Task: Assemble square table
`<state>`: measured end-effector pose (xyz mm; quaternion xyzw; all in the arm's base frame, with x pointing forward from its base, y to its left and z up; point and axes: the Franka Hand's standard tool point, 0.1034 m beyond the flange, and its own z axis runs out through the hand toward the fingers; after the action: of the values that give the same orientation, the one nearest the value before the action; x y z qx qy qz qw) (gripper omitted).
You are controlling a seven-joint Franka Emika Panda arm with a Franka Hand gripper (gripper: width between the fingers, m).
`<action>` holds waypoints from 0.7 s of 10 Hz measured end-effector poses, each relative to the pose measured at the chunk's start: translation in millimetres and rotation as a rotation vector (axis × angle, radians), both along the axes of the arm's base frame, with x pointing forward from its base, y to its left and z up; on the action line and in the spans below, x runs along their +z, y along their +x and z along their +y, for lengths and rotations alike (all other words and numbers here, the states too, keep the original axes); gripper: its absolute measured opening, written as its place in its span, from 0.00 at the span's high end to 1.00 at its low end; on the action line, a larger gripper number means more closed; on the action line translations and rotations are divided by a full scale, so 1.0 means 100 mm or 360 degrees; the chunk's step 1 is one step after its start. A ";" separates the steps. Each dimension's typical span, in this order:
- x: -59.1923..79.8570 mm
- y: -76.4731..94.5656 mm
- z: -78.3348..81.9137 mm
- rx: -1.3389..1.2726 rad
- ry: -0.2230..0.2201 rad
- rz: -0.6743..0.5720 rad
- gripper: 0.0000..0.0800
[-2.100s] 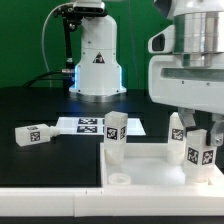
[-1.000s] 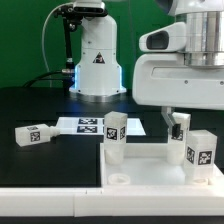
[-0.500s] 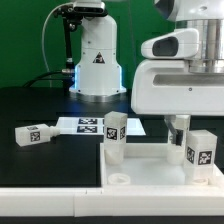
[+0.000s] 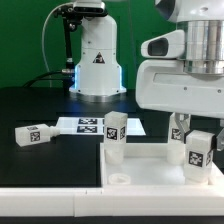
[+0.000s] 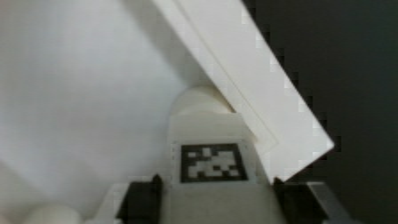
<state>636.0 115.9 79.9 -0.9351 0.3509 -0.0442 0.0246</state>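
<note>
Exterior view: we see the square table top (image 4: 150, 168) lying flat on the black desk (image 4: 40, 165) at the near right, raised rim up, with a round socket (image 4: 119, 177) visible at its near-left corner. One leg (image 4: 115, 135) stands upright at the top's far-left corner, tag facing the camera. A second leg (image 4: 197, 155) stands at the top's right side, slightly tilted, directly under the arm's big white wrist housing (image 4: 185, 75). The gripper (image 4: 190, 135) is down around that leg; its dark fingers (image 4: 179, 128) show just beside the leg's upper part. A third leg (image 4: 33, 135) lies on its side on the desk, well apart to the exterior view's left. The marker board (image 4: 85, 124) lies flat on the desk between that lying leg and the upright one, farther back. The robot base (image 4: 95, 60) stands at the far side behind the board. Wrist view: the leg (image 5: 214, 150) sits between the two finger pads (image 5: 128, 195), tag facing the camera, with the top's rim (image 5: 249, 80) running diagonally behind it and the dark desk beyond. The pads are closed on both sides of the leg, pressing it.
</note>
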 end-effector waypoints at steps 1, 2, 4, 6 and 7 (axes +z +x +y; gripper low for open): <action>0.00 0.00 0.00 -0.0239 0.0016 0.0001 0.64; -0.01 0.00 0.01 -0.0587 0.0081 0.0012 0.64; -0.01 0.00 0.01 -0.0876 0.0144 0.0027 0.64; -0.01 0.00 0.02 -0.0716 0.0114 0.0018 0.64; 0.01 0.01 0.05 -0.0393 0.0066 -0.0006 0.64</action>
<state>636.9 121.1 81.3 -0.8840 0.4641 -0.0414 0.0389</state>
